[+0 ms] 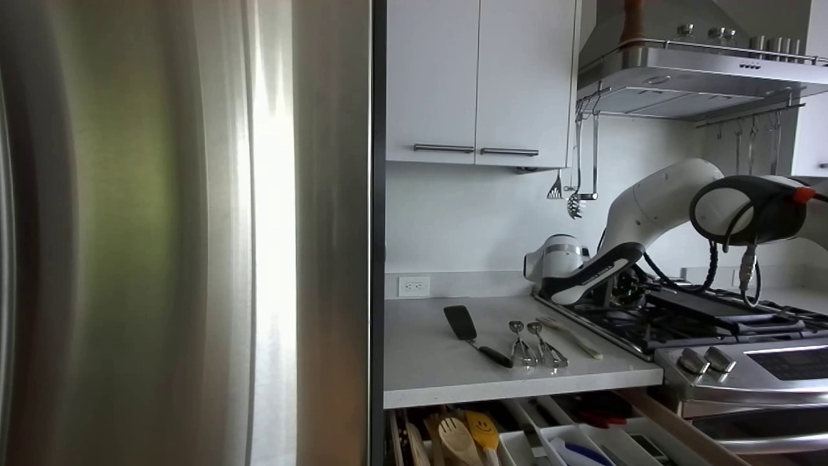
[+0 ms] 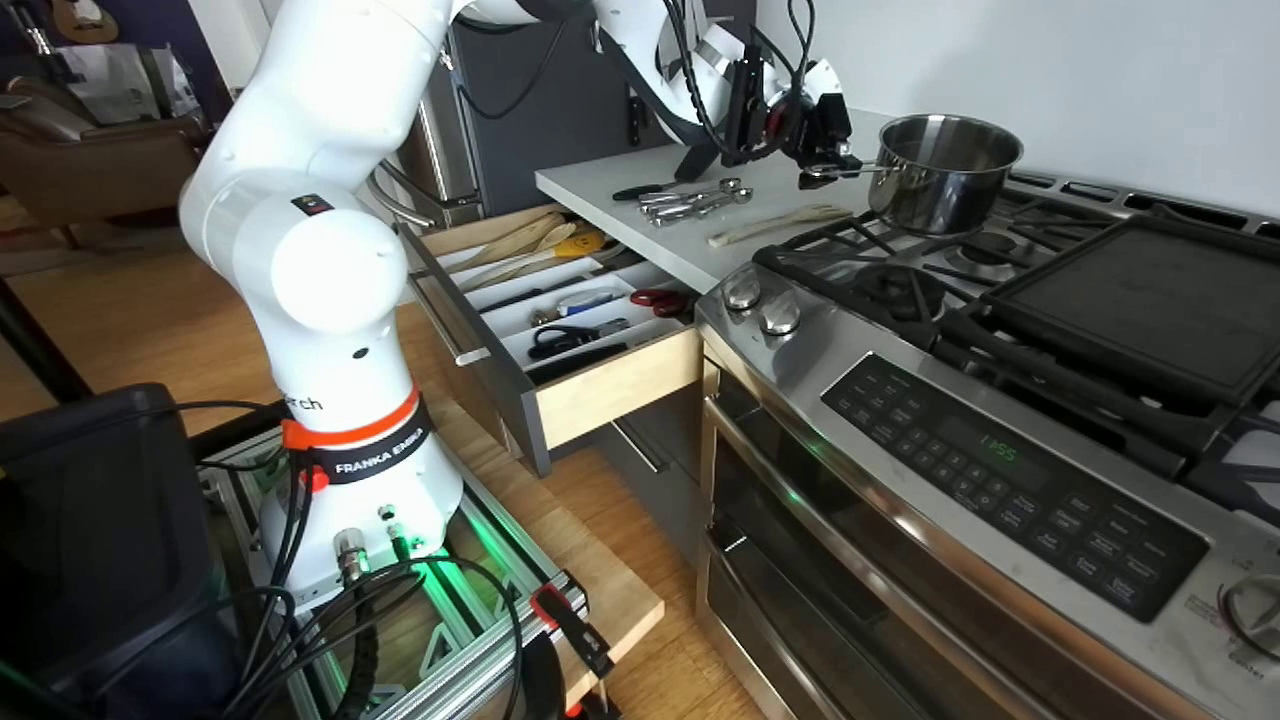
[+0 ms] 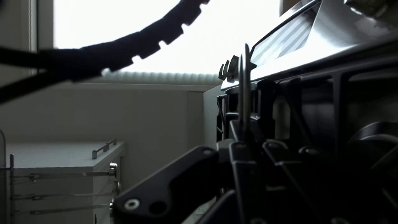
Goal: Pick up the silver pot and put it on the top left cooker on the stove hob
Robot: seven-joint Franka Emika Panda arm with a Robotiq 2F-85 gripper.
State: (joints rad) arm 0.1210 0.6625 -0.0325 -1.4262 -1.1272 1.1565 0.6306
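Picking up looks to be the current step; the black two-finger hand appears to pinch the thin steel loop handle of the round silver metal pot, upright at the rear left of the black-grated stainless-steel stove hob; whether it rests or hangs just above cannot be told; next likely comes centring over the black-capped top left cooker, setting down and letting go; the robot's black base band reads "FRANKA EMIKA"; the green clock digits read "1155"; labels on the black keypad are too small.
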